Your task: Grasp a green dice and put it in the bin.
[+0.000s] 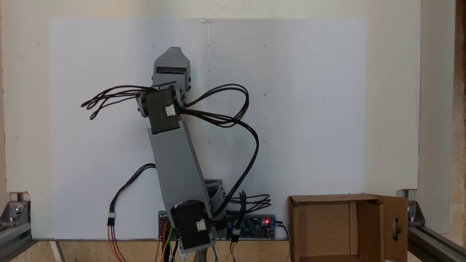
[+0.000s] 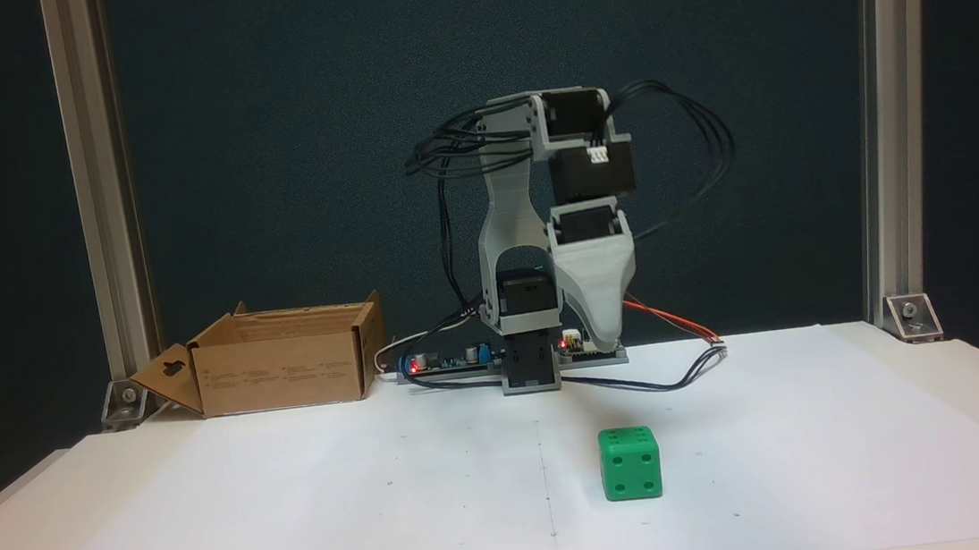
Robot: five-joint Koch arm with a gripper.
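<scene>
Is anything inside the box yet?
Nothing shows inside the box: the view from above shows bare cardboard walls, but its floor runs off the frame. In the front view the box wall hides its inside. The green dice sits on the white paper.

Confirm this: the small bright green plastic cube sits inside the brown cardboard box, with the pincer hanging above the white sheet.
Wrong on one count: the small bright green plastic cube sits on the white sheet, apart from the brown cardboard box, as the front fixed view shows. The pincer does hang above the sheet.

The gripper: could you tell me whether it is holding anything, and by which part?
Nothing is held. The gripper hangs above the table, and the green dice sits apart on the white paper, untouched.
</scene>
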